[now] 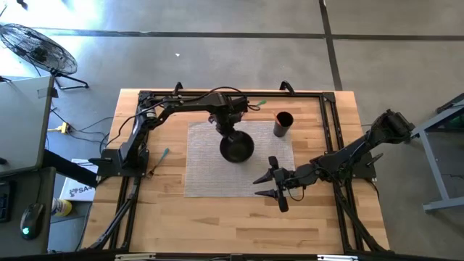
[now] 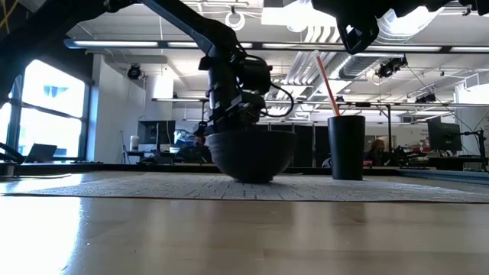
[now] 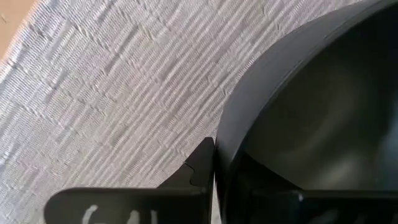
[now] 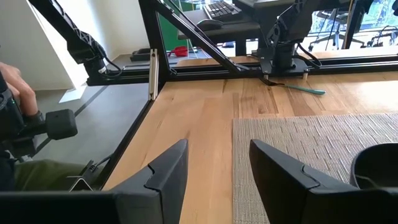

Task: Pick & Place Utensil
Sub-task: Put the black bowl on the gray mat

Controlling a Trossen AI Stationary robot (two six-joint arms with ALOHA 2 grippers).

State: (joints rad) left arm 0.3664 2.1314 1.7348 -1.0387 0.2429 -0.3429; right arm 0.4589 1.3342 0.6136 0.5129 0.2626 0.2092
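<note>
A black bowl (image 1: 239, 151) (image 2: 252, 156) sits on a grey woven placemat (image 1: 210, 170). My left gripper (image 1: 230, 132) (image 3: 217, 165) comes down on the bowl's far-left rim and is shut on it. A dark cup (image 1: 283, 125) (image 2: 346, 145) stands upright on the mat's far right corner, and a red utensil (image 2: 327, 80) leans out of it. A teal utensil (image 1: 165, 154) (image 4: 305, 89) lies flat on the wood left of the mat. My right gripper (image 1: 267, 185) (image 4: 217, 162) hovers open over the mat's near right part, touching nothing. My left gripper holds the bowl by its rim (image 3: 219, 140) on the far-left side, one finger (image 3: 200, 163) outside the wall and the other inside the hollow. The fingers come from above, pointing down. The bowl stands upright with its base on the placemat.
Black frame rails (image 1: 330, 130) run along the table's left, far and right sides. Bare wood (image 1: 217, 225) lies between the mat and the near edge. A person's hand (image 4: 9, 87) shows beyond the table's left side in the right wrist view.
</note>
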